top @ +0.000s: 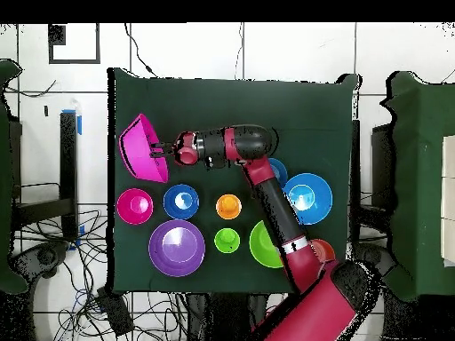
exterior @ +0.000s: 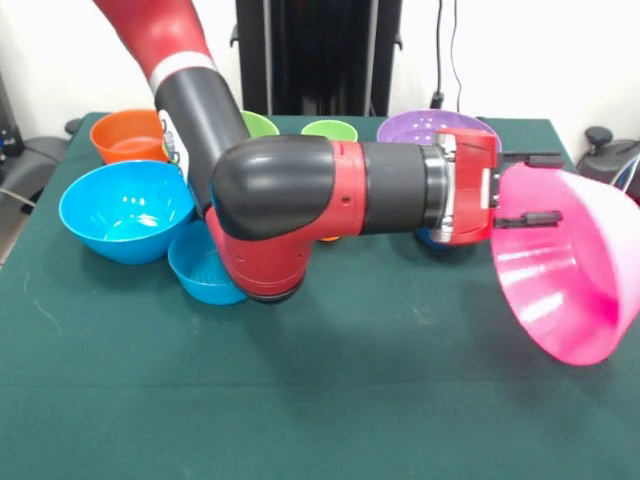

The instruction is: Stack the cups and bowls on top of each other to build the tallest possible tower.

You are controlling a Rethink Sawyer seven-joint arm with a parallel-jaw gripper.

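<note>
Front view: gripper (exterior: 530,188) open at pink bowl (exterior: 565,275) rim, tilted, airborne nr table (exterior: 330,400) edge. No stack yet, apparently; other bowls (exterior: 127,210) sit apart.

You see the jaws open at the rim of the pink bowl (top: 139,149), tipped on its side above the worktop (top: 222,102). Just below the jaws sit a small pink bowl (top: 134,206), a blue bowl (top: 181,202) and an orange cup (top: 228,207). Further down lie the purple bowl (top: 176,248) and a green cup (top: 227,240).
</note>
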